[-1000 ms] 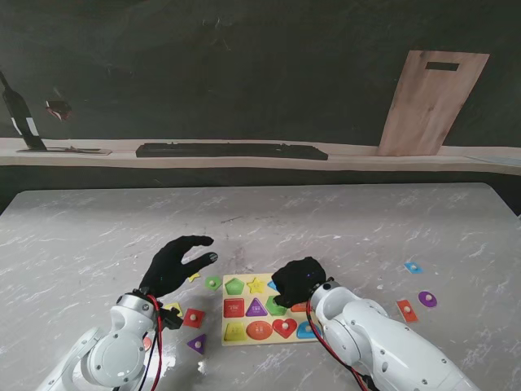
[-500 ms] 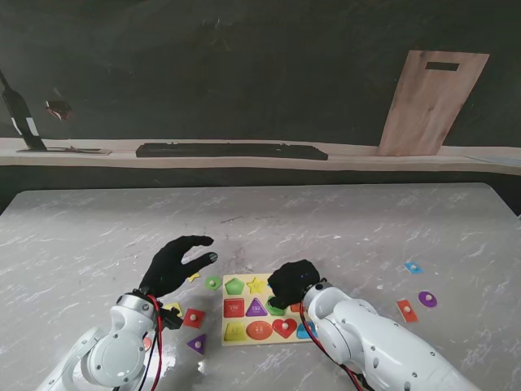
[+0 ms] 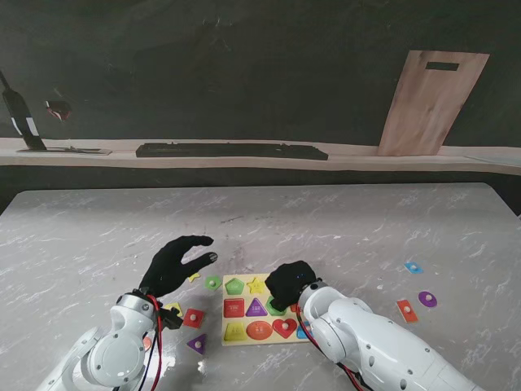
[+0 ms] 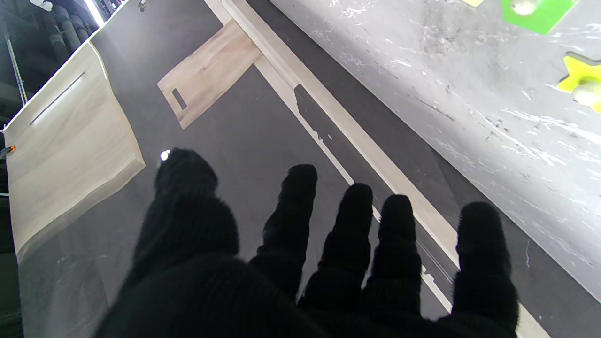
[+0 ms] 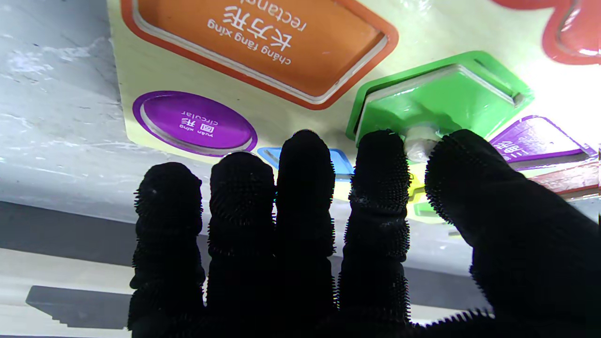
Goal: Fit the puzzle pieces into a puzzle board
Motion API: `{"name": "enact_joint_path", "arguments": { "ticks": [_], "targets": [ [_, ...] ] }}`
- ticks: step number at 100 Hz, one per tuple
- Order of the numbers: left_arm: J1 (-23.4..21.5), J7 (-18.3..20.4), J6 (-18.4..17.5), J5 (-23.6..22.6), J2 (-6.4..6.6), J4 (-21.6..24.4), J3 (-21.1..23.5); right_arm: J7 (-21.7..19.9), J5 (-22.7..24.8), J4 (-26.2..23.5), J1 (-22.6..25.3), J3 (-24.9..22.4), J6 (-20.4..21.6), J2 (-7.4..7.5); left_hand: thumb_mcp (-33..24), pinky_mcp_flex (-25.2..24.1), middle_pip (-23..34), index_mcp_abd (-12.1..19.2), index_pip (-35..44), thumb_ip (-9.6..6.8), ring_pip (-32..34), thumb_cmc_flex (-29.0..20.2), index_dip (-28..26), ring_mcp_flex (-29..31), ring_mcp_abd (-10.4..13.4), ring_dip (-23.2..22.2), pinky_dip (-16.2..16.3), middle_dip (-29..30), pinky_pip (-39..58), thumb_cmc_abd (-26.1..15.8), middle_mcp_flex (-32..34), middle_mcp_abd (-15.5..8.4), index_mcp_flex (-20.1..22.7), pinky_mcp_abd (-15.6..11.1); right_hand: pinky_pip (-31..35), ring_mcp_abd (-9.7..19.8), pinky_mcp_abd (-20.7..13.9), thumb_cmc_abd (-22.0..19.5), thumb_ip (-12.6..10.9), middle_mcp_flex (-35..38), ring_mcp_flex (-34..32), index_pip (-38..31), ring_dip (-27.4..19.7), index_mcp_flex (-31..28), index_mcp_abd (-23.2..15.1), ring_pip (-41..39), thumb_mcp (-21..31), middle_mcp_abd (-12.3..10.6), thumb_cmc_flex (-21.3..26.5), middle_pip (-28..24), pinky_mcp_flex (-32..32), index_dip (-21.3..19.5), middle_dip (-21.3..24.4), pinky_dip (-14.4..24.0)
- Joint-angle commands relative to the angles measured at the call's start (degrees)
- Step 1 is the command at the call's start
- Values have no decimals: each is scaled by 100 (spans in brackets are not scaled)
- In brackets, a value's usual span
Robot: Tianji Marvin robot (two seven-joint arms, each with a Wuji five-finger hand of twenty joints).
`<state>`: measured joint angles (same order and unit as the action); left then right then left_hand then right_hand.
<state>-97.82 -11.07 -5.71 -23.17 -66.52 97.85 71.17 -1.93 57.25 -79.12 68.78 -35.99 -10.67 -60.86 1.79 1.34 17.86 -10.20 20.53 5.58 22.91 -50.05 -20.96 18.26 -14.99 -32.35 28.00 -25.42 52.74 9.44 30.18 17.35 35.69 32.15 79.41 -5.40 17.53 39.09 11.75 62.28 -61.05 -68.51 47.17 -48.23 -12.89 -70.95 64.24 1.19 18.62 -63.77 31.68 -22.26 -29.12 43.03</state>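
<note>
the right hand [image 3: 291, 282] rests over the puzzle board [image 3: 241, 340] on the tabletop [image 3: 342, 228], its fingers [image 5: 375, 188] and thumb pinching the white knob of a green hexagon piece [image 5: 441, 101] sitting in its recess. the left hand [image 3: 172, 266] hovers left of the board, fingers spread and holding nothing.

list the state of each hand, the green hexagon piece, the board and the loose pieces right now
left hand: open, fingers apart, off the table, holding nothing
right hand: shut on green hexagon piece, pinching its knob
green hexagon piece: over its green slot, tilted, not flush
puzzle board: flat, rectangle and circle slots empty
purple circle piece: loose on table, right of board
red square piece: loose, left of board
</note>
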Motion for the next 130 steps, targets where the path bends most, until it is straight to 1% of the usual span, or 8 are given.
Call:
{"name": "enact_joint_path", "arguments": {
  "ticks": [1, 23, 70, 88, 101, 107, 110, 130],
  "targets": [
    [-20, 10, 12, 36, -12, 30, -1, -27, 100, 14, 53, 27, 114, 15, 61, -19, -64, 49, -57, -123, -43, -112, 24, 35, -45, -13, -48, 79, -39, -186, -2, -28, 53, -973, 237, -48, 130, 366, -194, 251, -209, -90, 49, -209, -605, -205, 546, 73, 427, -71, 70, 130, -64, 116],
    [-18, 14, 15, 42, -12, 29, -3, 39, 244, -18, 116, -86, 268, 42, 61, -21, -61, 52, -61, -124, -43, -116, 27, 35, -56, -12, -49, 79, -41, -189, 7, -22, 57, -969, 239, -13, 89, 702, -392, 338, -281, -114, 54, -368, -701, -210, 833, 51, 364, -61, 146, 118, -54, 105],
    [-7, 8, 26, 48, -15, 19, -8, -128, 163, 34, 0, 85, 189, 48, 61, -19, -64, 52, -67, -124, -40, -117, 27, 35, -58, -13, -49, 79, -34, -190, 7, -24, 60, -964, 237, -44, 90, 709, -373, 358, -278, -114, 65, -388, -617, -204, 825, 57, 349, -62, 149, 140, -45, 105],
    [-14, 9, 20, 40, -13, 23, -4, -191, 175, 28, -20, 168, -210, 30, 63, -15, -61, 53, -66, -123, -40, -111, 26, 34, -54, -13, -50, 78, -32, -191, 7, -30, 58, -976, 309, -219, 259, 132, 161, 597, -452, -127, 44, -637, -383, -266, -41, 178, 158, -53, 219, 285, -32, 159],
    [-22, -10, 17, 23, -15, 29, 0, -252, 81, 14, -3, 193, -448, 10, 62, -18, -63, 58, -64, -123, -42, -112, 25, 34, -45, -11, -50, 79, -33, -192, 0, -32, 55, -976, 361, -355, 370, -848, -175, 681, -504, 312, 8, -1015, 73, -289, -670, 288, -439, -24, 197, -2, 7, 185],
    [-22, -9, 18, 20, -14, 29, 0, -270, 72, 3, 10, 183, -471, 11, 61, -16, -60, 52, -64, -123, -43, -116, 26, 34, -46, -10, -50, 78, -32, -191, 3, -34, 53, -979, 369, -371, 376, -1098, -442, 657, -484, 579, 4, -1091, 227, -283, -873, 317, -776, -9, 180, -406, 14, 186],
    [-21, -7, 19, 21, -14, 30, -1, -284, 75, -10, 19, 176, -479, 14, 63, -17, -59, 53, -62, -122, -42, -115, 25, 37, -47, -10, -50, 78, -32, -188, 2, -31, 56, -980, 368, -368, 377, -1157, -611, 644, -474, 818, 4, -1110, 277, -277, -930, 327, -872, -5, 174, -988, 13, 184],
    [-21, -2, 24, 19, -13, 30, -4, -361, 160, -140, 121, 73, -528, 36, 62, -19, -59, 56, -58, -123, -42, -116, 25, 31, -46, -10, -52, 80, -35, -191, 0, -34, 58, -980, 365, -387, 388, -1013, -513, 569, -413, 924, 3, -1020, 397, -264, -1235, 371, -1380, 5, 124, -1087, 13, 190]
  ]
}}
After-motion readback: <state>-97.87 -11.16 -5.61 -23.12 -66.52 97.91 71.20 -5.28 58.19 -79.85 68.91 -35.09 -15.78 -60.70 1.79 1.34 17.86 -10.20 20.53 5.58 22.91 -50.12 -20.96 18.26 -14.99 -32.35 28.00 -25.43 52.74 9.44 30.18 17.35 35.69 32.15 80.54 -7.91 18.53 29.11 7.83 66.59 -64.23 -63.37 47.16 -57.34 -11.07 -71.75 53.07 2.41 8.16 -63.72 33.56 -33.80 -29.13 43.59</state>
